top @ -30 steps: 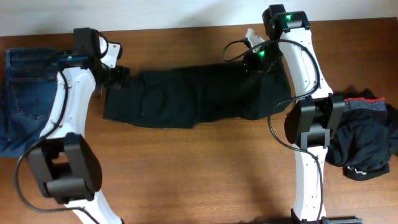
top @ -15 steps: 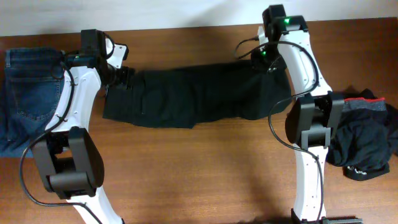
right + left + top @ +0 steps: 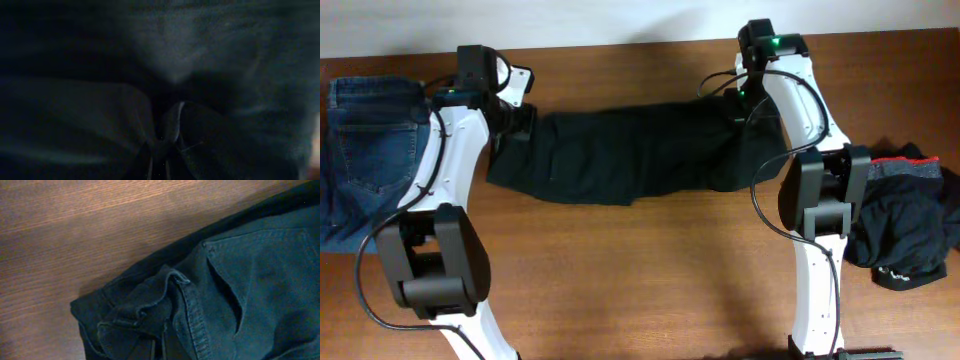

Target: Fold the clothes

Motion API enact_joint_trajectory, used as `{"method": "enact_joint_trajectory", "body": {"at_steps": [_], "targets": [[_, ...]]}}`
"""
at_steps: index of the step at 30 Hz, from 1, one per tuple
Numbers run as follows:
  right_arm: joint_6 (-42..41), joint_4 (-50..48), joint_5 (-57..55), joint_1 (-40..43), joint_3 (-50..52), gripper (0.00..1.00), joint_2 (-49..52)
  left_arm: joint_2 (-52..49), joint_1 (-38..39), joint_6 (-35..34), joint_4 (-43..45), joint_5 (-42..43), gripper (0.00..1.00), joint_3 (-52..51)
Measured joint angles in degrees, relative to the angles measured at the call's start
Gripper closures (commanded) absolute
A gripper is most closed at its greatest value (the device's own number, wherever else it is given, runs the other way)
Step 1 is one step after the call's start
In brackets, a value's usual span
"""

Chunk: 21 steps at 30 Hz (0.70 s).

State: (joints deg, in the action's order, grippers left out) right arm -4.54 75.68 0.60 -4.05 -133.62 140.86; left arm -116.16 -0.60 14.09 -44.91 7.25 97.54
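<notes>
— Looking from overhead, where did the trousers (image 3: 630,155) lie?

— Spread flat across the far half of the table (image 3: 640,280), running from one arm to the other, lengthwise left to right.

— And the left gripper (image 3: 517,122)?

— It sat right on their left end, at the far corner. Its jaws were closed, and the left wrist view showed the dark cloth bunched into a ridge (image 3: 150,310) that ran down into the pinch at the bottom of the frame.

— What about the right gripper (image 3: 744,100)?

— It was down on the right end, at the far edge. It was closed too. Its wrist view was nearly black, but a pucker of cloth (image 3: 165,125) gathered toward the bottom centre, where the fingers met.

— So both held the trousers?

— Yes, one at each end, with the cloth between them resting on the wood.

— Anything else nearby?

— The jeans (image 3: 370,150) lay just left of the left arm, apart from the trousers. A black garment (image 3: 910,225) with a grey, red-edged band was heaped at the right edge, beside the right arm's base.
</notes>
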Motion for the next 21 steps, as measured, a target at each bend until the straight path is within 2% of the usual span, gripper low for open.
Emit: {"method": "enact_joint_trajectory", "body": {"at_steps": [10,19,20,21], "targets": [[0.04,0.39,0.0,0.0,-12.35,0.96,0.0,0.0,0.11,0.0,-0.04,0.07,0.99,2.82],[0.11,-3.15,-1.05,0.0,-12.5,0.95,0.0,0.0,0.17,-0.22,1.66,-2.97,1.0,4.07],[0.09,-3.37,-1.07,0.0,-12.26,0.88,0.0,0.0,0.17,-0.2,1.92,-3.54,0.99,4.07],[0.07,-3.96,-1.09,0.0,-11.45,0.38,0.0,0.0,0.17,-0.22,2.1,-4.07,0.99,4.07]]}}
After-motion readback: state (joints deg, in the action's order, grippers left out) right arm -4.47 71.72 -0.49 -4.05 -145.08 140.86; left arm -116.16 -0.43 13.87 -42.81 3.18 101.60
